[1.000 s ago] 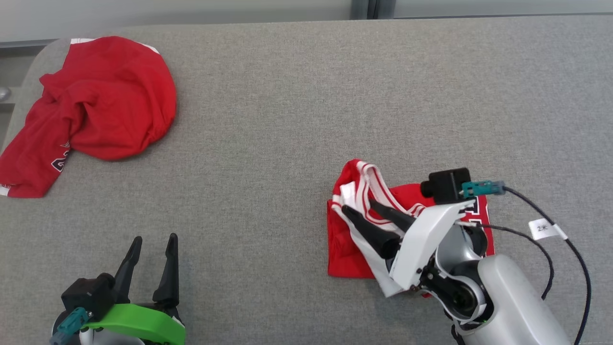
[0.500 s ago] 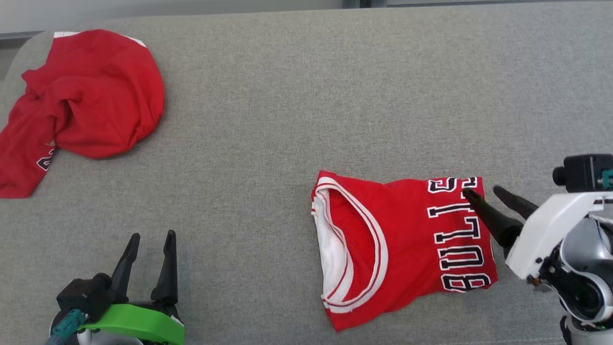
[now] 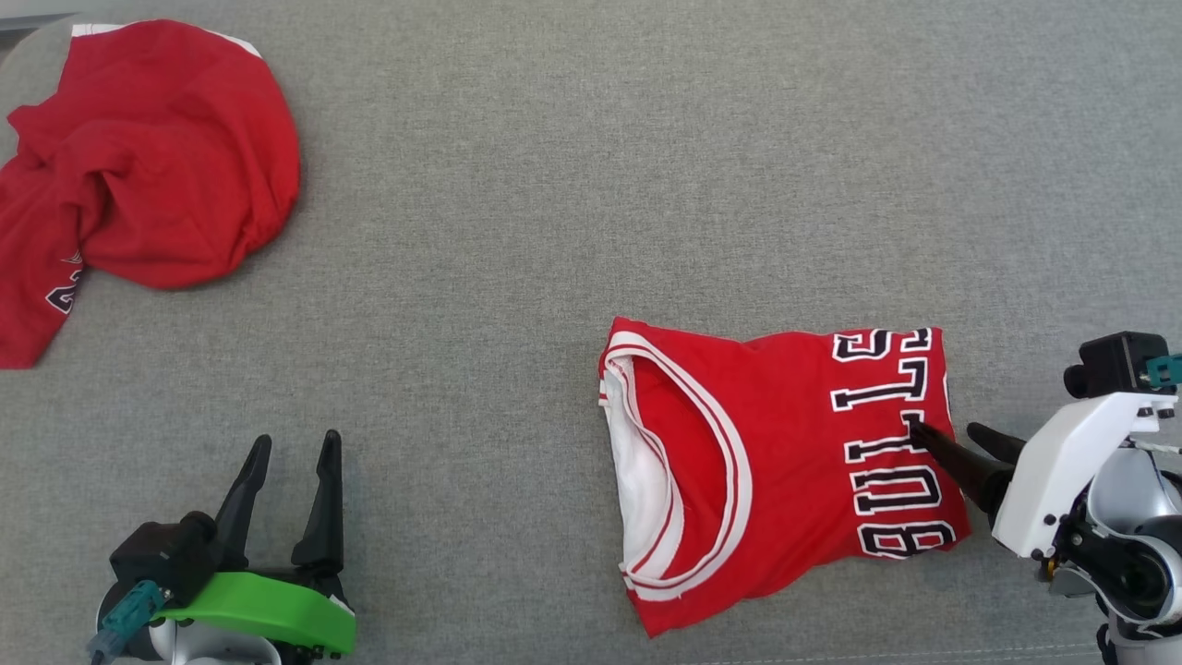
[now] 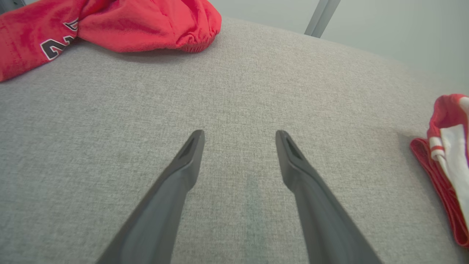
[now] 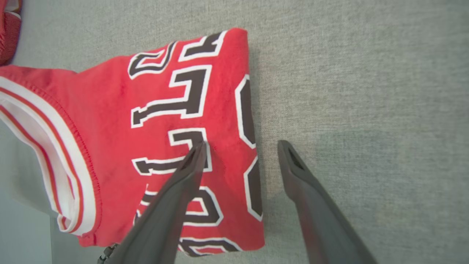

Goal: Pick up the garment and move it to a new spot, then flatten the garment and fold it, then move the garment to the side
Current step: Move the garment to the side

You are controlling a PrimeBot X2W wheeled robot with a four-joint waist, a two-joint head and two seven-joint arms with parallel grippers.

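The garment [image 3: 766, 462] is a red jersey with white trim and black letters, lying folded on the grey cloth surface [image 3: 554, 231] at the right. My right gripper [image 3: 944, 427] stands open at the jersey's right edge. In the right wrist view the garment [image 5: 146, 121] lies under one finger, the other finger is over bare cloth, and the right gripper [image 5: 242, 143] holds nothing. My left gripper [image 3: 297, 439] rests open at the lower left, well away from the jersey. The left gripper [image 4: 240, 132] is empty over the grey surface, and the garment's collar edge [image 4: 447, 154] shows far to its right.
A second red garment [image 3: 138, 157] lies crumpled at the far left corner, also seen as the crumpled red garment [image 4: 110, 22] in the left wrist view. Wide bare grey surface stretches between the two garments and beyond the jersey.
The right gripper has drawn back from the jersey's middle to its right edge; the jersey now lies flat and folded. The head camera has shifted. The left arm has stayed put.
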